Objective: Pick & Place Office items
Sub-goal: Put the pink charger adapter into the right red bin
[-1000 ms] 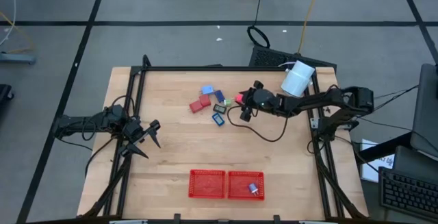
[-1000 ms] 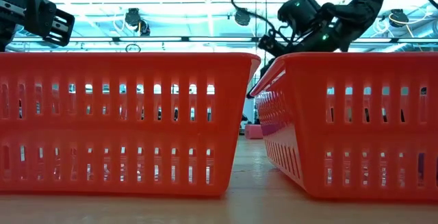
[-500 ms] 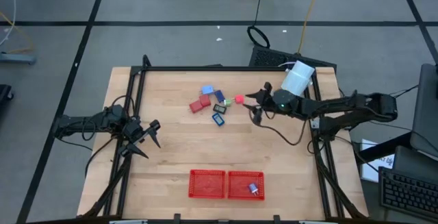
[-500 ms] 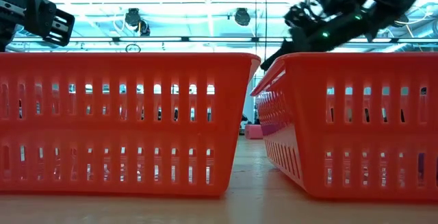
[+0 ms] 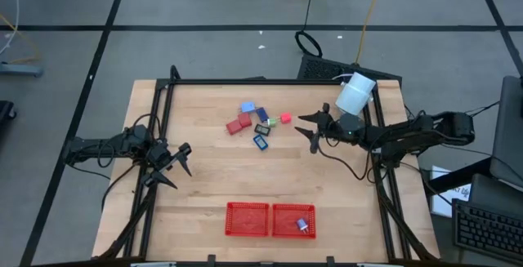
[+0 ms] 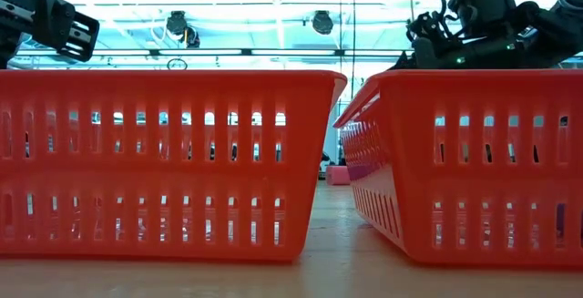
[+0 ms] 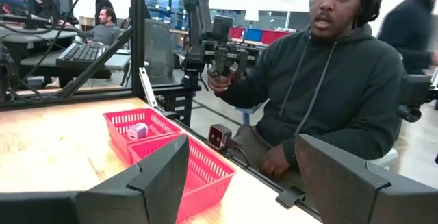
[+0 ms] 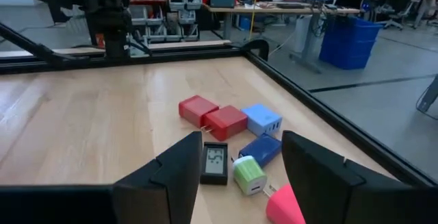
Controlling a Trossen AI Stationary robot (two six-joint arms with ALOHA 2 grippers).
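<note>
The office items [image 5: 257, 124] lie on the wood in a loose cluster at the far middle of the table. The right wrist view shows two red blocks [image 8: 212, 116], a light blue one [image 8: 263, 118], a dark blue one [image 8: 260, 147], a black one [image 8: 214, 162], a green one [image 8: 249, 175] and a pinkish-red one [image 8: 284, 207]. My right gripper [image 5: 311, 131] hovers open just right of the cluster, pointing at it and touching nothing. My left gripper [image 5: 178, 166] waits open near the left edge. One lilac-blue piece [image 5: 301, 224] lies in the right red tray.
Two red mesh trays [image 5: 247, 218] [image 5: 293, 220] stand side by side at the near edge. A large white cylinder [image 5: 355, 94] sits at the far right corner behind the right arm. A black frame rail [image 5: 245, 80] rims the table. A person [image 7: 328, 94] sits beyond the near edge.
My right gripper has drawn back from the cluster toward the table's right edge, away from the pinkish-red piece. The pieces lie where they were. The left arm has kept still.
</note>
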